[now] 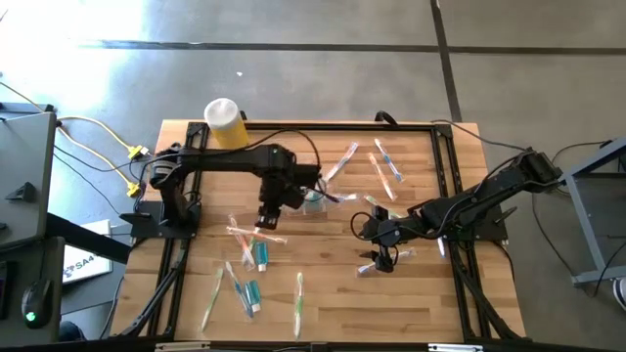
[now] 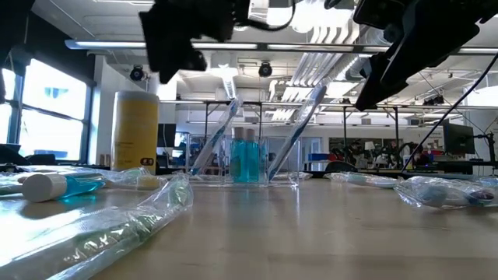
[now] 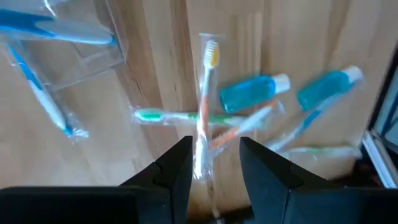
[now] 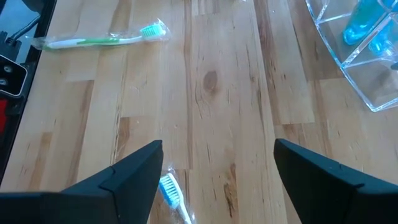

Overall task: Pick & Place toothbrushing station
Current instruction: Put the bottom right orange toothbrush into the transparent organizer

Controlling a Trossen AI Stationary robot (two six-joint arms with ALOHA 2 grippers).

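The clear container (image 1: 315,200) stands upright mid-table, with two teal tubes (image 2: 247,159) and two leaning toothbrushes (image 2: 299,128) in it. Just near-left of it lies a pile of crossed wrapped toothbrushes (image 1: 252,235) beside teal tubes (image 3: 252,93). My left gripper (image 1: 266,220) hangs open over this pile, pointing down. In the left wrist view a yellow-bristled toothbrush (image 3: 205,93) on the table shows in the gap between the fingers (image 3: 214,171). My right gripper (image 1: 377,256) waits open to the container's near right, above a blue-bristled toothbrush (image 4: 169,190).
A yellow bottle (image 1: 225,122) with a white cap stands at the far left edge. More wrapped toothbrushes lie far right of the container (image 1: 386,166) and near the front edge (image 1: 298,293). A green one (image 4: 99,40) lies ahead of my right gripper. Black rails frame the table.
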